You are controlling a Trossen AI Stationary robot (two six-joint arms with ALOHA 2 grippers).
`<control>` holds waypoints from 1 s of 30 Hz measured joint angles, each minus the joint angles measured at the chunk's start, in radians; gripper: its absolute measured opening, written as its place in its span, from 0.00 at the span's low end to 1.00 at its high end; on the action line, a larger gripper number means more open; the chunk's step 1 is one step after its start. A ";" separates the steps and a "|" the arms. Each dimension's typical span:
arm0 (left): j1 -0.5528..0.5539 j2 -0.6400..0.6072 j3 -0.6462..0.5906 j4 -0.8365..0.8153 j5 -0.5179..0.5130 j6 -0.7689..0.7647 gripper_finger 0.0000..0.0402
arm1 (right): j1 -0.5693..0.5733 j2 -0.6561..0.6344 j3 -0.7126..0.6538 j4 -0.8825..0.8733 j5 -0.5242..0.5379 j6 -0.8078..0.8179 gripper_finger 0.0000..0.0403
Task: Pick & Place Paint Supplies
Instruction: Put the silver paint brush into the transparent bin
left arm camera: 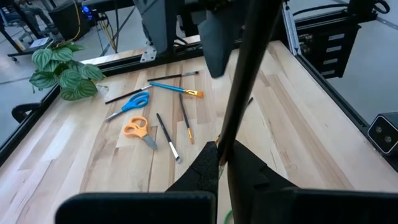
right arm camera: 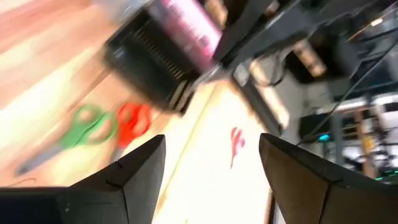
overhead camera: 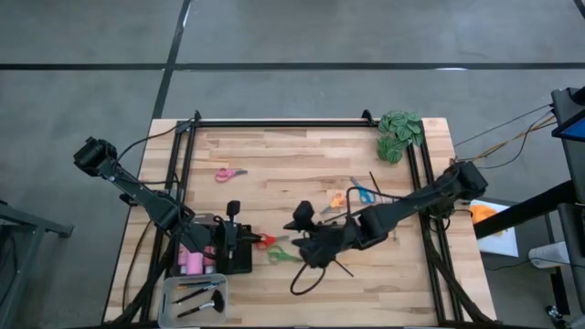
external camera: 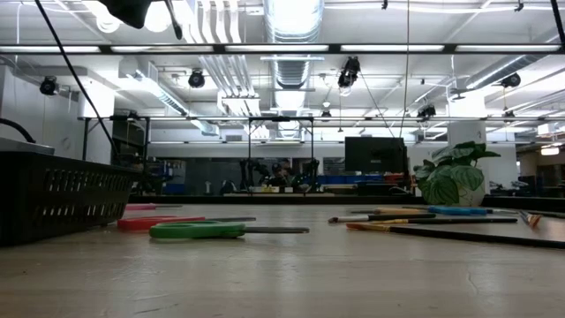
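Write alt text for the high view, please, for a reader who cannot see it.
Seen from above, the right gripper hangs open over mid-table beside red scissors and green scissors. The left gripper, shut, sits by a black basket. Pink scissors and a leafy clump lie farther back.

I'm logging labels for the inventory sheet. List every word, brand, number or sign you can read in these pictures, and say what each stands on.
No text can be read in any view.
pink paint bottle in the black basket: motion-blurred, and any label on it is unreadable.
scissors and brushes on the table: no print visible.
Screens and signs in the room behind the table: too small to read.
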 joint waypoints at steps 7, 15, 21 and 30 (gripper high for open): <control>0.002 0.000 0.000 0.000 -0.002 -0.100 0.02 | 0.004 -0.080 0.000 -0.221 0.000 0.218 0.64; 0.002 0.000 0.000 -0.015 -0.005 -0.175 0.02 | 0.003 -0.124 0.000 -0.281 0.000 0.385 0.64; 0.002 0.000 0.026 -0.093 -0.045 -0.281 0.02 | 0.003 -0.118 0.000 -0.278 0.000 0.381 0.64; 0.000 -0.001 0.166 -0.471 -0.023 -0.646 0.02 | 0.003 -0.109 0.000 -0.276 0.000 0.383 0.64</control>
